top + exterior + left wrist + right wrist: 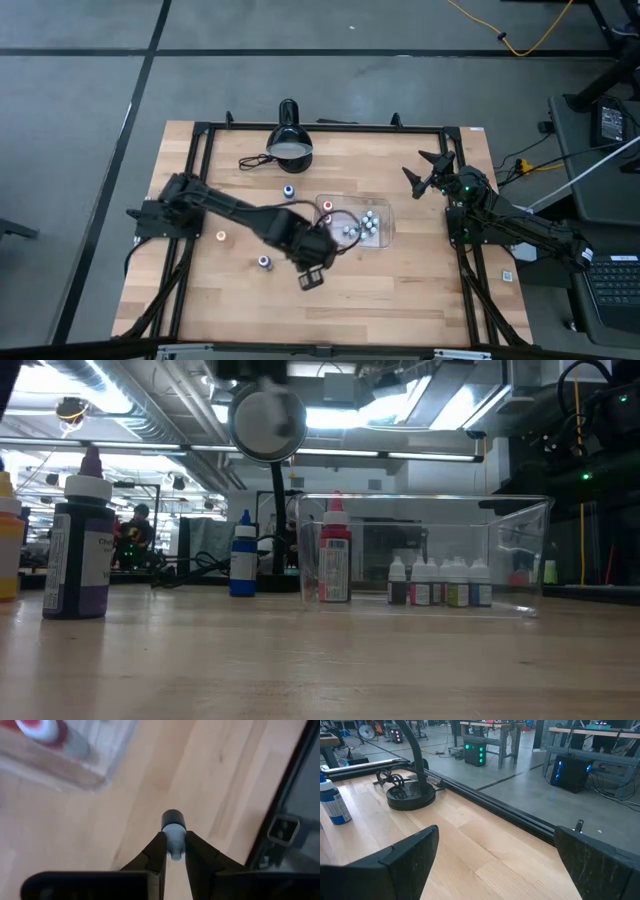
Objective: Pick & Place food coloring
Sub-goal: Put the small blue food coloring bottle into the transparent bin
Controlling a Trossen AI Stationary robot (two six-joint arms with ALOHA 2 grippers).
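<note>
My left gripper (313, 277) hangs above the table just near-left of the clear tray (385, 238), shut on a tiny food coloring bottle (173, 834) with a pale cap and a dark body. Several more tiny bottles (362, 225) and a red-topped bottle (327, 207) stand upright in the tray. Loose bottles stand upright on the wood: a blue one (288, 190), an orange-topped one (221, 237) and a purple one (264, 262). My right gripper (425, 172) waits open at the table's far right, with nothing between its fingers (410, 857). My left gripper pinches the tiny bottle's pale cap (174, 842) between its two fingertips. The fingers come from above, pointing steeply down. The bottle hangs upright below them, its dark body (172, 816) lifted clear of the wooden table.
A black dome desk lamp (290, 140) with a coiled cord (255, 160) stands at the far middle. A black frame rail (320, 127) runs round the table's edges. Bare wood lies near the front edge (380, 300).
</note>
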